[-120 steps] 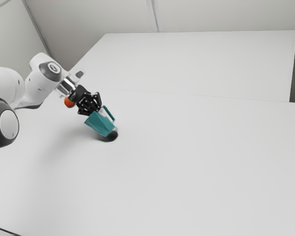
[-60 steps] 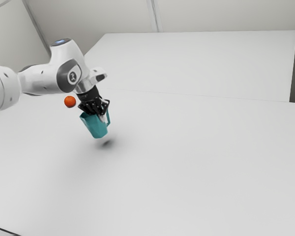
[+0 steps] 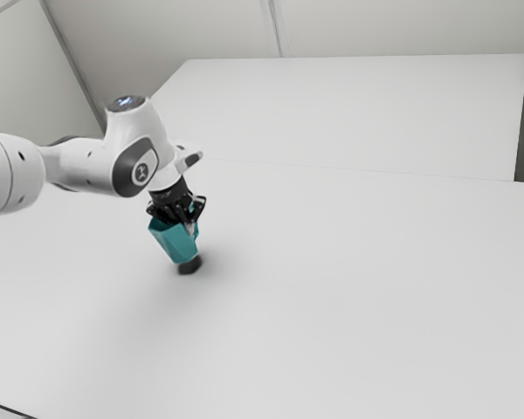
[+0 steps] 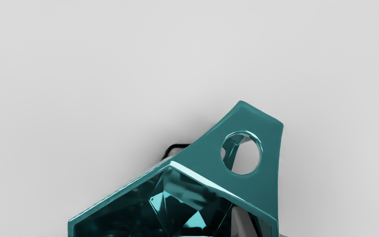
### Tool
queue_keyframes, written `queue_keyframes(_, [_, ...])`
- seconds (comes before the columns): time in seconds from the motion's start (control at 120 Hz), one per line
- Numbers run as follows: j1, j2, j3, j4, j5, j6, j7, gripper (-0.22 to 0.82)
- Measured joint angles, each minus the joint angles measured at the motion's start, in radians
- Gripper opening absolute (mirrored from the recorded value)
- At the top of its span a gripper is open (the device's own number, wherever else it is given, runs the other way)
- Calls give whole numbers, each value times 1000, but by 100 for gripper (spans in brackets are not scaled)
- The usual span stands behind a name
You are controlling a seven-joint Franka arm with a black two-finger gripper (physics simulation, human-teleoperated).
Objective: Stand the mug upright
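One teal mug (image 3: 174, 242) held tilted at the white table (image 3: 375, 297), mouth toward the exterior view's upper left, its wall pinched by the black gripper (image 3: 190, 225), dark shadow (image 3: 189, 265) cast just beneath, all reached by the white arm (image 3: 89, 166)

No text, label, brand, number or sign can be read.

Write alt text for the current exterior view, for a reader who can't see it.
A black gripper holds a teal mug tilted, not yet upright, at a broad pale table. The white robot arm reaches in from the exterior view's left.
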State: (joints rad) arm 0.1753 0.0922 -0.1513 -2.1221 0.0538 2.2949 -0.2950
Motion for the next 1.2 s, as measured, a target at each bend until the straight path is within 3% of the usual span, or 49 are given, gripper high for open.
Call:
queue_keyframes(0.542, [0,63,-1,0,2,47,-141,-16])
queue_keyframes(0.717, [-8,59,-1,3,2,43,-161,21])
queue_keyframes(0.825, [-15,49,-1,4,2,40,-171,37])
queue_keyframes(0.983, [-21,16,-6,3,3,35,-180,49])
queue_keyframes(1.2, [-47,-66,-7,24,1,4,-179,56])
